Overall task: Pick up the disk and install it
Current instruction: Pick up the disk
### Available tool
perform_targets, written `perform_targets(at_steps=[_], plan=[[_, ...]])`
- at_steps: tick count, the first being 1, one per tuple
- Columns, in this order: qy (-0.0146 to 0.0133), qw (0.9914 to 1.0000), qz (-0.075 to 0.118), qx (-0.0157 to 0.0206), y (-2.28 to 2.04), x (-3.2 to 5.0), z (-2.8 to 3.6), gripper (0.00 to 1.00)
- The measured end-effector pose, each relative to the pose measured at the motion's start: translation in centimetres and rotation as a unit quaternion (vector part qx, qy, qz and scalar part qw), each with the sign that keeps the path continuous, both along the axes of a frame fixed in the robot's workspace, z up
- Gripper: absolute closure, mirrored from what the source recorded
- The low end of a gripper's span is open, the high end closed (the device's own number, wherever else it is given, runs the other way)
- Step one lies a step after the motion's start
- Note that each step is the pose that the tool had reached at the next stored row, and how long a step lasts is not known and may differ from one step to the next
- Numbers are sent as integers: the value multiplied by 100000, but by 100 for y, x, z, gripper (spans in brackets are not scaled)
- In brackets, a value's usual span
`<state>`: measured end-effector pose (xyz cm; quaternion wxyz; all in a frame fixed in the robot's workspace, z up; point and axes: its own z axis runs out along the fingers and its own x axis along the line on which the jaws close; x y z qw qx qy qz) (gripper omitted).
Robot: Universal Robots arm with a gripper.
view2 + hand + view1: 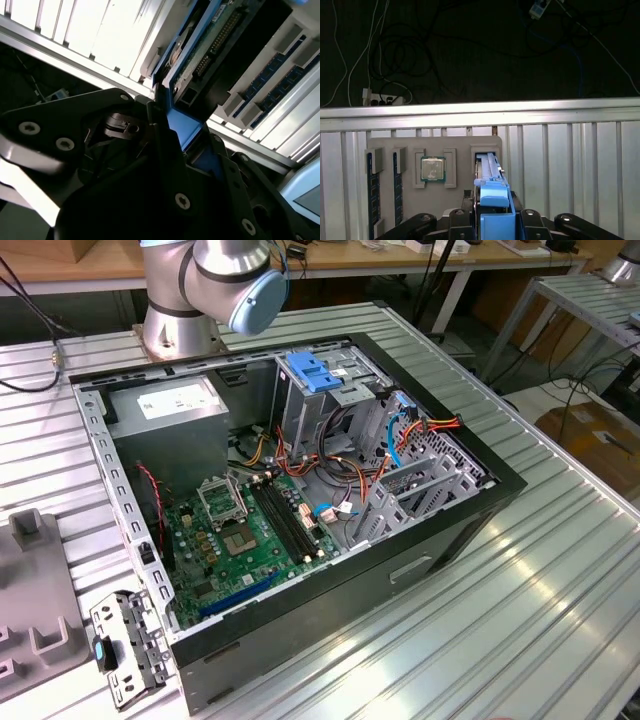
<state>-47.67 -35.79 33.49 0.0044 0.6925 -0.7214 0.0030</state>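
Observation:
In the first wrist view the disk (489,172) stands on edge in a slot of a grey holder tray (460,145), its blue rail (493,202) facing the camera. My gripper (493,216) sits at that blue end, with dark fingers (462,215) close against both sides. In the second wrist view the disk's green circuit board (212,42) and blue rail (182,127) run away from the gripper (181,136), which is shut on the disk. In the exterior view the open computer case (450,530) lies on the slatted table, with a metal drive cage (335,400) at the back.
The holder tray also carries a processor chip (433,168) and memory sticks (370,187). Beyond the table edge (480,112) lie floor cables. In the case are a grey power-supply box (170,410), a motherboard (250,530), a blue latch (312,370) and loose wires. A metal bracket (130,645) lies beside the case.

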Motion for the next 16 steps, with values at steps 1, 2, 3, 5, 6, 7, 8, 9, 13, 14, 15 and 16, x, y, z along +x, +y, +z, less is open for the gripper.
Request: perform_targets(at_steps=[1,2,3,5,6,7,8,9,13,14,15,16], plan=[[-3,100000,1,0,0,0,35,63],[3,100000,-2,-2,0,0,61,63],[0,100000,0,0,0,0,84,63],[-3,100000,2,-1,0,0,114,63],[-20,100000,-1,8,0,0,119,63],[-16,100000,1,7,0,0,120,63],[-4,100000,2,2,0,0,123,63],[1,100000,1,-2,0,0,128,63],[2,100000,0,0,0,0,139,63],[-1,100000,1,0,0,0,141,63],[-8,100000,0,2,0,0,145,63],[-1,100000,1,-2,0,0,153,63]])
